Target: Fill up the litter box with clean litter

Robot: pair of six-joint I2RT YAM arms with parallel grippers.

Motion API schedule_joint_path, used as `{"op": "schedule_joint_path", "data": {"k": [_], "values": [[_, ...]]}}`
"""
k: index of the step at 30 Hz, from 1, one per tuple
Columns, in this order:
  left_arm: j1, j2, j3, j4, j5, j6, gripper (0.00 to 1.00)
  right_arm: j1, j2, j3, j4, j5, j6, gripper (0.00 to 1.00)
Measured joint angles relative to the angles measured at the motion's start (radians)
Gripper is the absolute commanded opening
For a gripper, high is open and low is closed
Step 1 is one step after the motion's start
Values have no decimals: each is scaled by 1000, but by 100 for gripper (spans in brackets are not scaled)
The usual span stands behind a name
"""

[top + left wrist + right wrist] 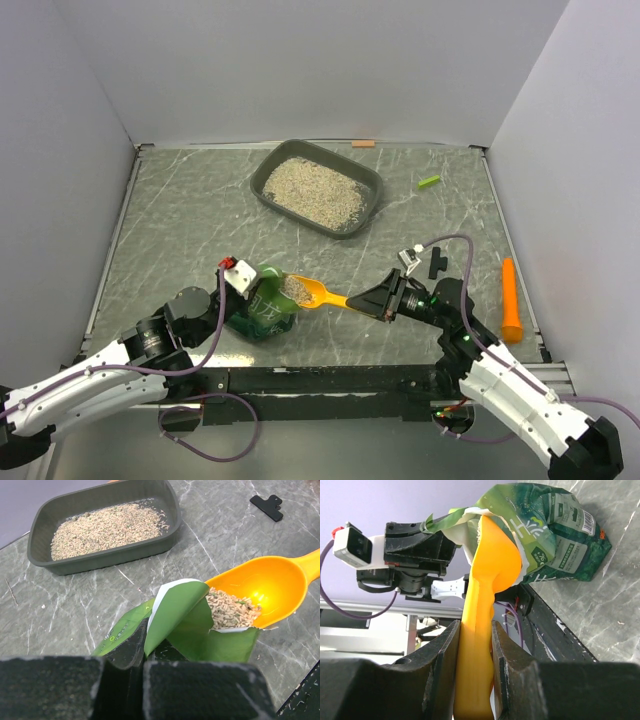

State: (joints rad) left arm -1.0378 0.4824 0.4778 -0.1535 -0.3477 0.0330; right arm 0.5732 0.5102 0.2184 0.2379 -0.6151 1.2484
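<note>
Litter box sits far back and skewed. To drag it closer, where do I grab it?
Pinch the near long wall of the litter box at mid-length, coming straight down: one finger outside, one inside above the clean litter. The thin rim fits the jaws; rounded corners would likely slip.

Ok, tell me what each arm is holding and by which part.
Right gripper: the orange scoop, fingers clamped on its handle. Left gripper: the green bag, pinched at the rim of its open mouth.
</note>
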Motion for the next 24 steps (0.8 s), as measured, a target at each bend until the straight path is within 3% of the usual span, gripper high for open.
{"op": "schedule_joint_path", "data": {"k": [8,24], "values": [[-1,0,0,0,-1,0,1,-2,-126,-51,-66,34,42,0],[-5,0,0,1,-17,0,1,-2,-225,-44,-191,65,63,0]]}}
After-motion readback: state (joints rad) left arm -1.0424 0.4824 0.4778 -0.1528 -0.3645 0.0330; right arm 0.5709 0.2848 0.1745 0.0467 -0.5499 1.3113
